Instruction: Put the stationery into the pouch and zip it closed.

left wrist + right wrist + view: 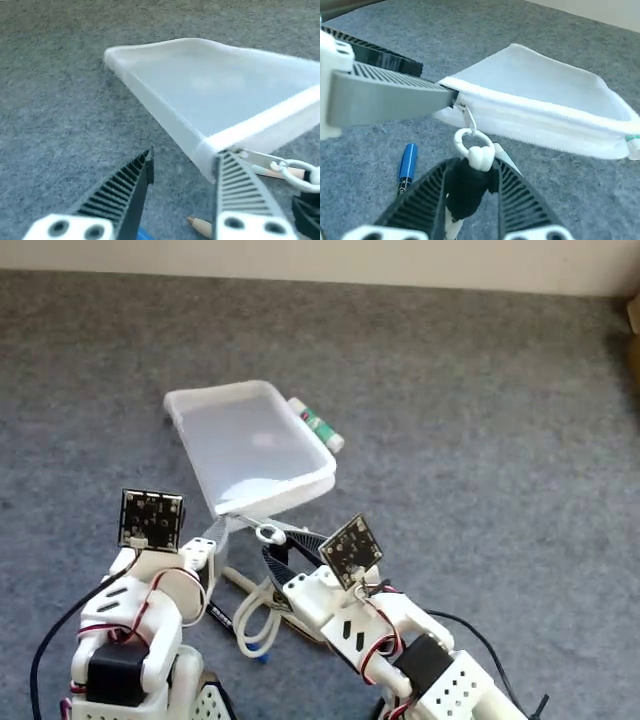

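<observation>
High view — one pouch (250, 440), one glue-stick (322, 426)

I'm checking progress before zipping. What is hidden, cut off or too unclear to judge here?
Pouch contents: its cloudy wall hides them, every view.
Glue stick: high view, slightly behind the pouch; right wrist view, cut by the edge.
Blue pen: high view, the white cord covers part.
Pencil-like stick: left wrist view, a finger of the left gripper hides all but an end.
Pull tag: right wrist view, the right gripper partly covers it.
</observation>
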